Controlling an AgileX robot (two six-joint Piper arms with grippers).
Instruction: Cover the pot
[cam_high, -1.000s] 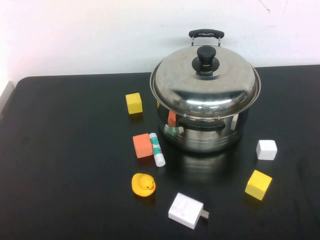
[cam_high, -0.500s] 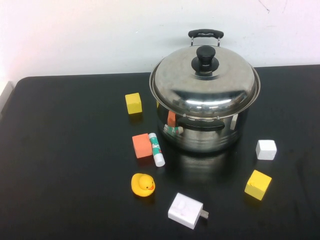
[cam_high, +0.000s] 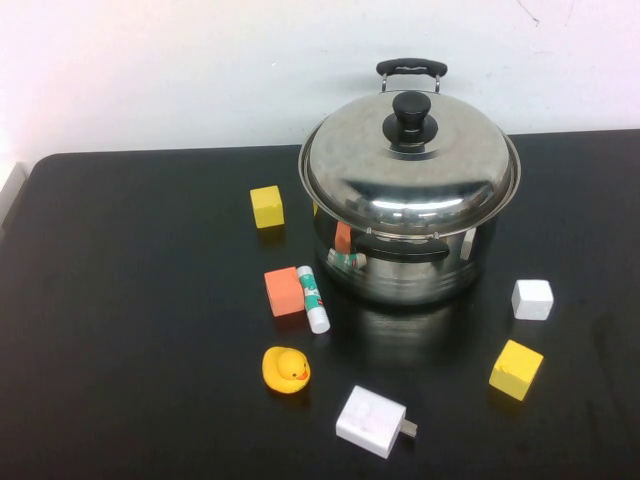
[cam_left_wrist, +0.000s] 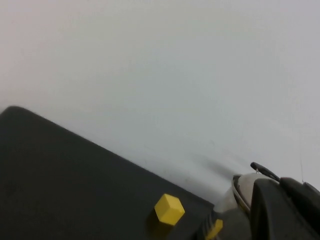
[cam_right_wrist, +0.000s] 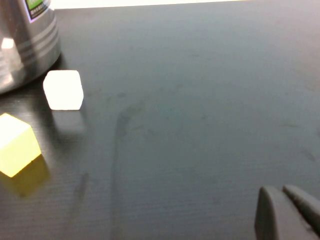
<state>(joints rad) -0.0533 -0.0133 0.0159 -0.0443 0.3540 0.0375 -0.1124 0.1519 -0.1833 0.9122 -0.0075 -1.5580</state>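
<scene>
The steel pot (cam_high: 400, 270) stands at the back middle of the black table (cam_high: 130, 300), with black side handles. The domed steel lid (cam_high: 410, 165) with its black knob (cam_high: 411, 118) rests on the pot's rim. Neither gripper shows in the high view. My left gripper (cam_left_wrist: 282, 200) is shut and empty, up off the table to the pot's left; the lid's edge (cam_left_wrist: 242, 187) shows behind it. My right gripper (cam_right_wrist: 281, 192) is shut and empty, low over the table to the right of the pot (cam_right_wrist: 25, 40).
Left of the pot lie a yellow cube (cam_high: 267, 206), an orange block (cam_high: 284, 291) and a glue stick (cam_high: 314, 299). In front are a rubber duck (cam_high: 286, 369) and a white charger (cam_high: 372, 422). To the right are a white cube (cam_high: 532, 299) and a yellow cube (cam_high: 516, 369).
</scene>
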